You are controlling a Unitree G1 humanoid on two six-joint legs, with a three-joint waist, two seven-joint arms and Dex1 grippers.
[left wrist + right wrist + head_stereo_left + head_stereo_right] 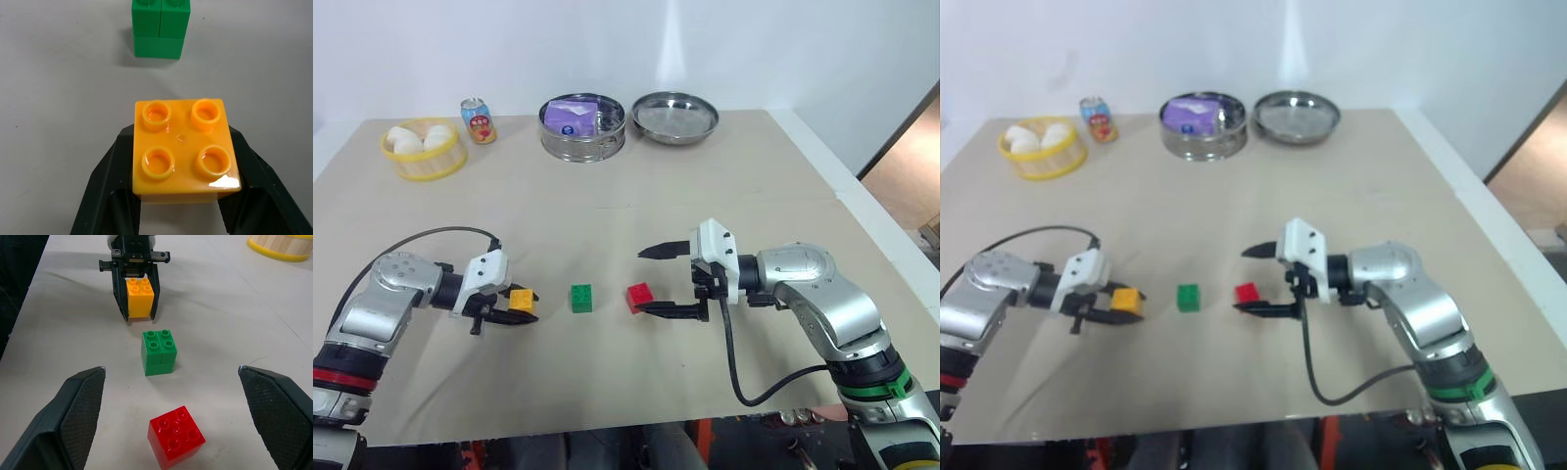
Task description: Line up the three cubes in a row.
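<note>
Three studded cubes lie near the table's front. My left gripper [521, 307] is shut on the yellow-orange cube [521, 300], whose four studs face up between the black fingers [105, 181]. The green cube [580, 298] stands on the table just to its right, apart from it. Further right sits the red cube [640, 297], turned slightly askew. My right gripper [656, 280] stands wide open, pointing left, with the red cube just in front of its fingertips and nothing between them. Seen from the right wrist, the red cube [176, 437], green cube [159, 352] and yellow-orange cube [139, 297] follow one another.
At the table's back stand a yellow basket [424, 149] with white round things, a small drink can [479, 120], a steel pot [582, 127] holding a purple packet, and a steel lid [674, 117]. The table's right edge [862, 211] drops to the floor.
</note>
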